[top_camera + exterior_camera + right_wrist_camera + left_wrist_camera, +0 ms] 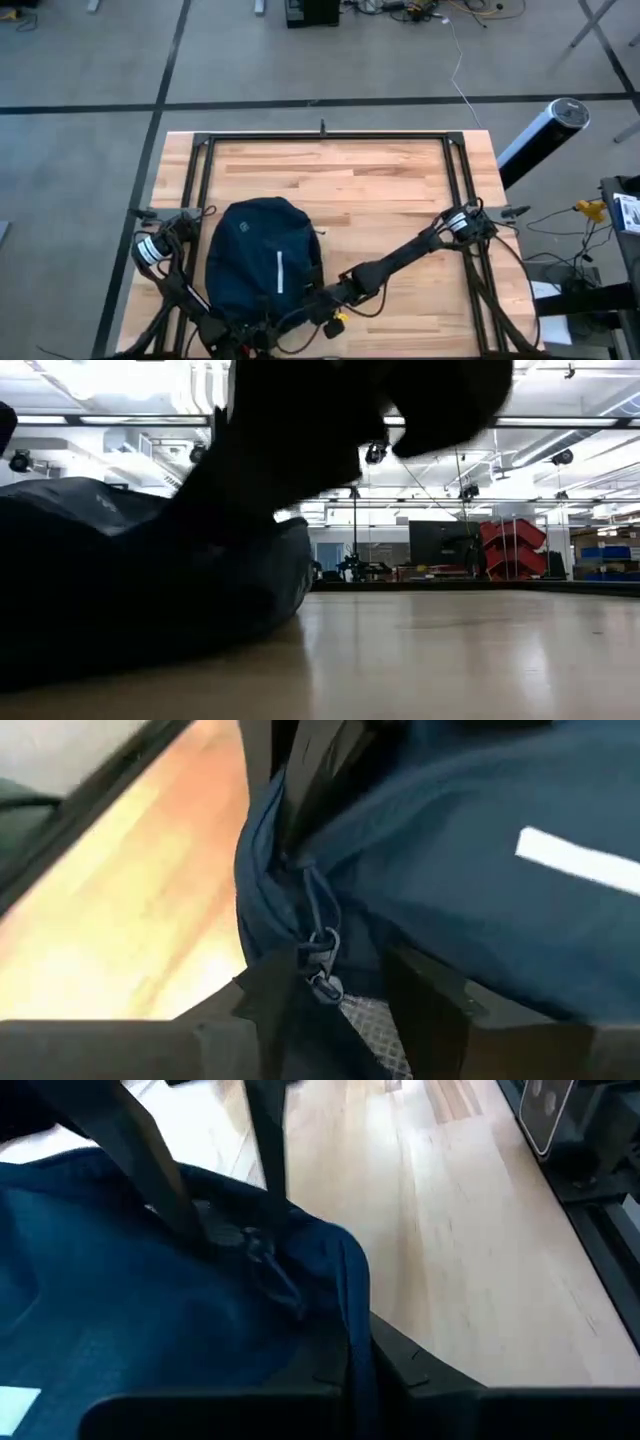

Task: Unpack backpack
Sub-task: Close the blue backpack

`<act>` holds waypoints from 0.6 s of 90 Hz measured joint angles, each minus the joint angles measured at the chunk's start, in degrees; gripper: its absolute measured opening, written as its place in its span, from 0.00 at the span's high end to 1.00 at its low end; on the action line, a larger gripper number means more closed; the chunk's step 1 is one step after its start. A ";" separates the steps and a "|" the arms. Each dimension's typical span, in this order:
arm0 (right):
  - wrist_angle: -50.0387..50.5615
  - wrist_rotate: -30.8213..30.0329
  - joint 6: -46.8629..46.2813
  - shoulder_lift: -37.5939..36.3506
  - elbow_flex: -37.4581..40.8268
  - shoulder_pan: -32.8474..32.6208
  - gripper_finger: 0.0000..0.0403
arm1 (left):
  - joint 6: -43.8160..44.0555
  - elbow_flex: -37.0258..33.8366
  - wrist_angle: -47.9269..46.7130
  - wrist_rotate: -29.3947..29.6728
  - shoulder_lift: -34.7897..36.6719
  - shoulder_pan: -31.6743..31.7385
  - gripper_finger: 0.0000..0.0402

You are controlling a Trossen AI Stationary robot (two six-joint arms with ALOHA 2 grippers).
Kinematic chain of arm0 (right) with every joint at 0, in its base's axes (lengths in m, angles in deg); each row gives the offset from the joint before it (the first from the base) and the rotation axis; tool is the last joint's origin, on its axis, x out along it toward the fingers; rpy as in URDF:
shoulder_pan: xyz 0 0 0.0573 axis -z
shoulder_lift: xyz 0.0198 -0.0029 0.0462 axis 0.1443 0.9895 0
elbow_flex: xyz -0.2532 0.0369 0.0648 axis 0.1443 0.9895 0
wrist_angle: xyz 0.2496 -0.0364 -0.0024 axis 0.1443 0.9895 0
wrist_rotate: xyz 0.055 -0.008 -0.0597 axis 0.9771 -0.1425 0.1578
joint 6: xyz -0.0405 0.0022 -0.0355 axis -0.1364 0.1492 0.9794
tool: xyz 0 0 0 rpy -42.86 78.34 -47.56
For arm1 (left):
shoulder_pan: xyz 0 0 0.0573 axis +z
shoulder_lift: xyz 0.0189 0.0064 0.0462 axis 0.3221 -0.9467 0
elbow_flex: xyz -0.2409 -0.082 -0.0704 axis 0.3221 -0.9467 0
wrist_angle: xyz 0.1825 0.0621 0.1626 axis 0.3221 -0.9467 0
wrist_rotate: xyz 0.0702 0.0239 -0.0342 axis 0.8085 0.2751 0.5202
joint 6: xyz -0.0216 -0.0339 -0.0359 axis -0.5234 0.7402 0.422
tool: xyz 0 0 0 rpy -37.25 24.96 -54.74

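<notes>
The dark navy backpack [262,255] lies flat on the wooden table [390,190] near its near left corner, white stripe [279,272] up. My left gripper [365,1370] is at the bag's near edge, shut on a fold of its fabric. My right gripper [350,1005] reaches in from the right to the same near right corner and is open. Its fingers [270,1005] stand on either side of the zipper pulls [320,965], with silvery mesh [368,1020] showing beneath. I cannot tell whether they touch. In the low view the backpack [120,590] fills the left. My left gripper pinches a raised fold of the backpack's navy fabric [355,1315] between its two fingers, at the bag's near edge close to the zipper. The fold runs down into the narrow gap between the fingers. The rest of the bag lies on the table.
Bare wood lies to the far side and right of the bag [400,260]. Black frame rails [320,138] border the table's far edge and sides. A white cylinder [545,135] stands off the table at the right.
</notes>
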 joint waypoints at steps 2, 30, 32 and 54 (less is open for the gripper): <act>-0.15 0.00 0.01 0.28 0.00 0.05 0.66 | 0.00 0.00 -0.01 0.00 0.00 0.07 1.00; -2.68 1.07 1.54 2.46 -0.06 0.56 0.80 | 0.12 0.00 -0.01 0.00 0.00 0.30 1.00; -2.53 0.94 1.44 2.48 -0.07 0.63 0.82 | 0.20 0.00 -0.01 0.00 0.00 0.30 1.00; 3.19 -7.17 2.22 0.65 -0.07 -0.08 0.99 | 2.50 0.00 -1.27 -0.07 0.00 0.33 1.00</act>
